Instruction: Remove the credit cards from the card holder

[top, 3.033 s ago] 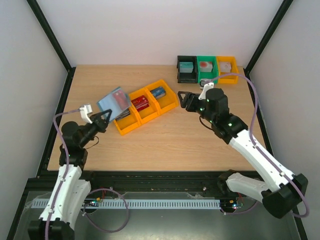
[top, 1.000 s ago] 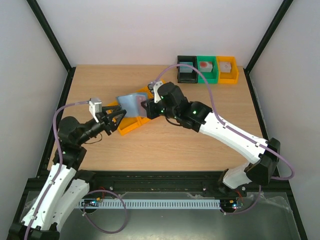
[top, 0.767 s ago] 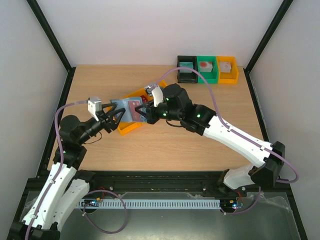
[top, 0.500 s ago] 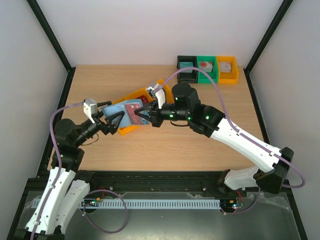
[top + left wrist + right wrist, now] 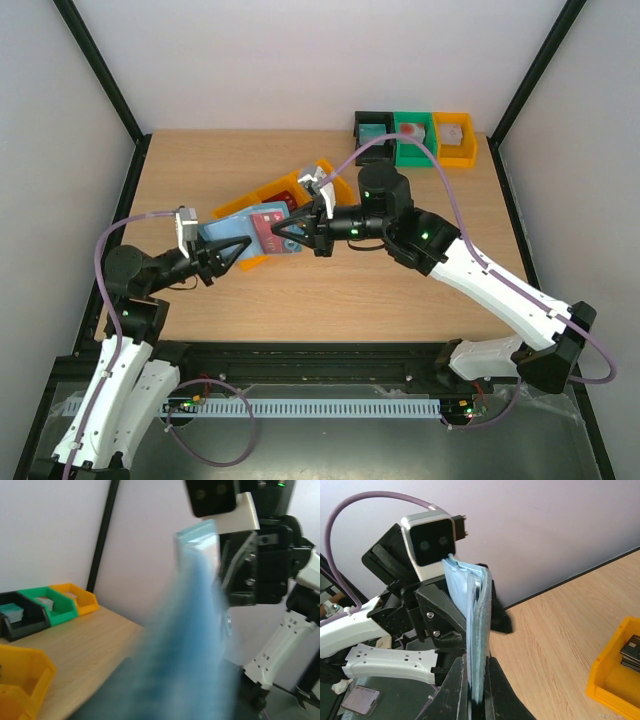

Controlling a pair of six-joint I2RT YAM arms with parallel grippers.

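Observation:
The light blue card holder (image 5: 247, 234) hangs in the air above the table's left middle, between both grippers. On its upper face a red credit card (image 5: 270, 221) shows; I see no other card in it. My left gripper (image 5: 228, 253) is still closing its fingers around the holder's left end. In the left wrist view the holder (image 5: 200, 605) is a blue blur covering my own fingers. My right gripper (image 5: 283, 237) is shut on the right end. In its own view the holder (image 5: 479, 605) stands edge-on, pinched between the fingers of the right gripper (image 5: 476, 664).
A row of yellow bins (image 5: 290, 186) lies behind the holder, and one yellow bin (image 5: 615, 680) holds dark cards (image 5: 633, 653). Black (image 5: 373, 137), green (image 5: 414, 137) and yellow (image 5: 455, 133) bins stand at the back right. Black frame posts line both sides.
Both grippers and the holder have risen, and the right gripper has shifted toward the near left. The left gripper let go, opened, and is now closing around the holder's left end again. The right gripper closed on the holder's right end.

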